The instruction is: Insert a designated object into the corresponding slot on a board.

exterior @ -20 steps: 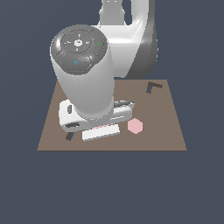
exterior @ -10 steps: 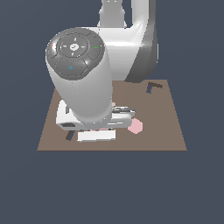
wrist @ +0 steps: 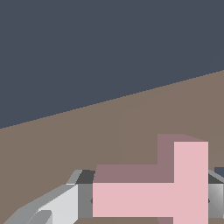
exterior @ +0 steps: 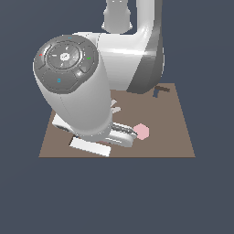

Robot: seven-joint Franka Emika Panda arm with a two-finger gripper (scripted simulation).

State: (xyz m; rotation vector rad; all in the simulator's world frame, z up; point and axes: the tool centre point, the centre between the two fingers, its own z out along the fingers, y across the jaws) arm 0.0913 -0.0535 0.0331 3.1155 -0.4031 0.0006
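Observation:
In the wrist view my gripper [wrist: 148, 202] is shut on the pink T-shaped piece [wrist: 175, 192], which sits between the grey fingers [wrist: 65, 202] just above the brown board [wrist: 131, 127]. In the exterior view the arm's bulk [exterior: 73, 87] covers the gripper, the T piece and much of the board [exterior: 171, 135]. The dark T-shaped slot is mostly hidden in both views.
A pink hexagon [exterior: 142, 131] lies on the board just to the exterior view's right of my hand. A dark L-shaped mark [exterior: 159, 90] is near the board's far right corner. The board's edge shows against dark floor in the wrist view.
The arm's wrist has risen toward the camera and shifted a little to the exterior view's left, with the hand tilting. The pink hexagon has not moved.

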